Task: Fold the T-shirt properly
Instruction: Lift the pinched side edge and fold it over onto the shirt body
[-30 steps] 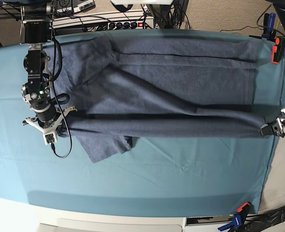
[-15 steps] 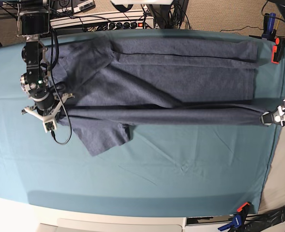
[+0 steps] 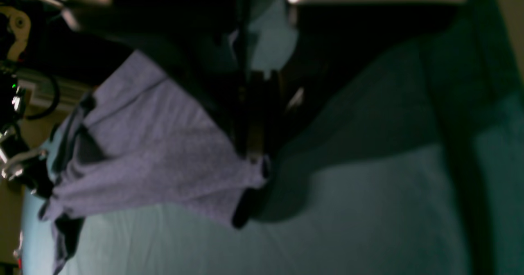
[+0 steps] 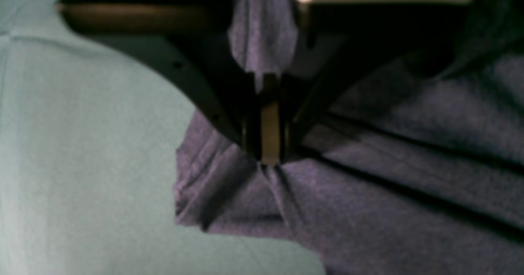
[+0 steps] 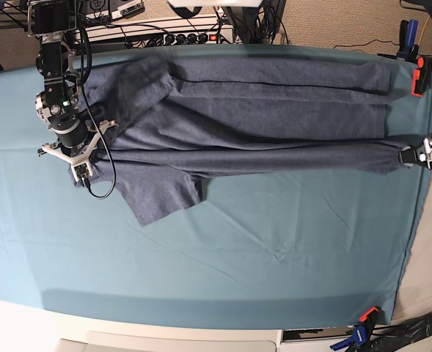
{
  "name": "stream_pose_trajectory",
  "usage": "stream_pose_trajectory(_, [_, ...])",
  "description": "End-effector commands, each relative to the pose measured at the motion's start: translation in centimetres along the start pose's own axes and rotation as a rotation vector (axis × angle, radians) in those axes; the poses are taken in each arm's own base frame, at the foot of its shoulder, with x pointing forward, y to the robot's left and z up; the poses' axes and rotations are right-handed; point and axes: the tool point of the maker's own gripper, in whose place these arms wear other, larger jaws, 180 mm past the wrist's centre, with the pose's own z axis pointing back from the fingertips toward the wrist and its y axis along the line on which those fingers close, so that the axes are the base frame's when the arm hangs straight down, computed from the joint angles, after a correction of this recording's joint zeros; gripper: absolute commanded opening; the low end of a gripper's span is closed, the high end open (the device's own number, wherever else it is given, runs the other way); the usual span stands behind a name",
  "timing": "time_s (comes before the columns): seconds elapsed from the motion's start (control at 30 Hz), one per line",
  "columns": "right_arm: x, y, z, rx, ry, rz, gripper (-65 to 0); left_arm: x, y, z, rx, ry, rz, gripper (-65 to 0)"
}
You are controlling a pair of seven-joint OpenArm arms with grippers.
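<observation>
The T-shirt (image 5: 260, 117) is stretched lengthwise across the teal table cloth (image 5: 274, 257), one sleeve flopped out toward the near side. The right gripper (image 5: 102, 150) is clamped on a bunch of fabric at one end; its wrist view shows this clearly. The left gripper (image 5: 410, 155) pinches the opposite corner. That view's dark and blurry, but fabric seems caught between the closed jaws.

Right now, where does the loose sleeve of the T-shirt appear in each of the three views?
Base: the sleeve lies flat, lower left of centre, below the stretched fold.
Left wrist: the sleeve hangs at the far left edge, small and dark.
Right wrist: partly in it, at the lower right, running off the bottom edge; cloth bunched at the right tool.
Shared landmark: the teal table cloth.
</observation>
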Motion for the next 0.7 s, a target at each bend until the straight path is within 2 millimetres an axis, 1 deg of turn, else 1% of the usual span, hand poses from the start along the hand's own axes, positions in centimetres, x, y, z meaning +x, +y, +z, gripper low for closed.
stream_pose_trajectory(0.0, [0.2,-1.8,0.3,-0.059,0.005,0.026,-65.0,1.6,-0.1,1.7,0.014,-0.037,-0.037,-65.0])
stream_pose_trajectory(0.13, [-0.7,-3.5,0.7,-0.117,0.031,0.018,-65.0,0.3,-0.8,1.1,0.005,0.003,-0.084,-65.0])
stream_pose_trajectory(0.23, [-1.5,-5.4,1.3,-0.162,0.046,-0.014,-65.0,-0.6,-1.4,0.8,-0.004,0.030,-0.117,-65.0])
stream_pose_trajectory(0.33, [-2.6,-7.4,2.1,-0.213,0.063,-0.049,-65.0,-1.0,-1.8,0.6,-0.011,0.043,-0.137,-65.0])
stream_pose_trajectory(0.4, [-3.3,-8.3,2.6,-0.229,0.070,-0.076,-65.0,-1.0,-2.0,0.5,-0.013,0.043,-0.143,-65.0])
stream_pose_trajectory(0.47, [-3.7,-8.3,3.0,-0.214,0.066,-0.100,-65.0,-0.9,-2.1,0.5,-0.015,0.042,-0.150,-65.0])
stream_pose_trajectory(0.53, [-3.8,-7.8,3.1,-0.187,0.063,-0.101,-65.0,-0.7,-2.4,0.5,-0.019,0.041,-0.162,-65.0])
stream_pose_trajectory(0.67, [-3.4,-7.0,3.2,-0.158,0.045,-0.106,-65.0,-0.2,-3.3,0.4,-0.031,0.039,-0.198,-65.0])
